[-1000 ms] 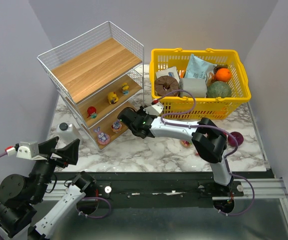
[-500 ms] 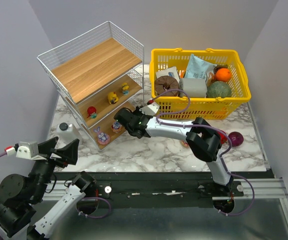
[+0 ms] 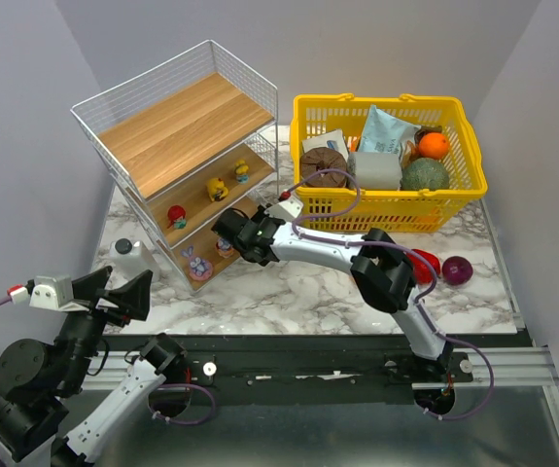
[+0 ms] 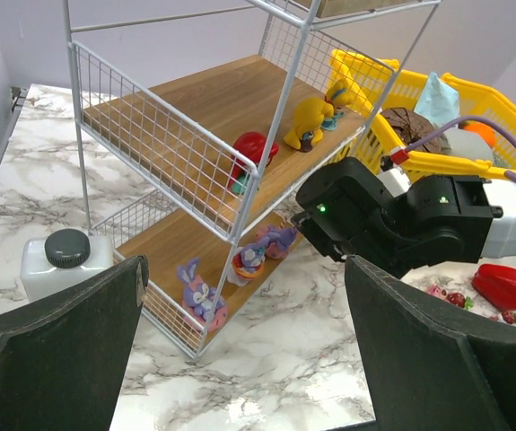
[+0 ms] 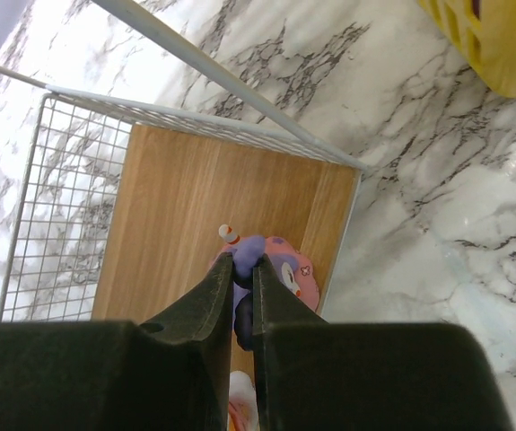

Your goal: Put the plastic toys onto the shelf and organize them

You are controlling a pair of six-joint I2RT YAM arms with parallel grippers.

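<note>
The shelf (image 3: 177, 136) stands at the back left. Its middle tier holds a red toy (image 3: 177, 216) and two yellow duck toys (image 3: 218, 189). The bottom tier holds a purple bunny toy (image 4: 196, 292) and a small orange-based toy (image 4: 250, 259). My right gripper (image 5: 242, 260) is shut on a purple and pink toy (image 5: 280, 268), at the right end of the bottom board (image 5: 177, 224). My left gripper (image 4: 244, 269) is open and empty, near the table's front left, facing the shelf. Small red berries (image 4: 446, 294) lie on the table behind the right arm.
A white bottle (image 3: 128, 255) with a dark cap stands left of the shelf's foot. The yellow basket (image 3: 386, 199) of groceries is at the back right. A red pepper (image 3: 425, 265) and a dark purple ball (image 3: 457, 269) lie in front of it.
My right gripper has moved only slightly, with the purple and pink toy at the end of the shelf's bottom board. The left arm has not moved.
</note>
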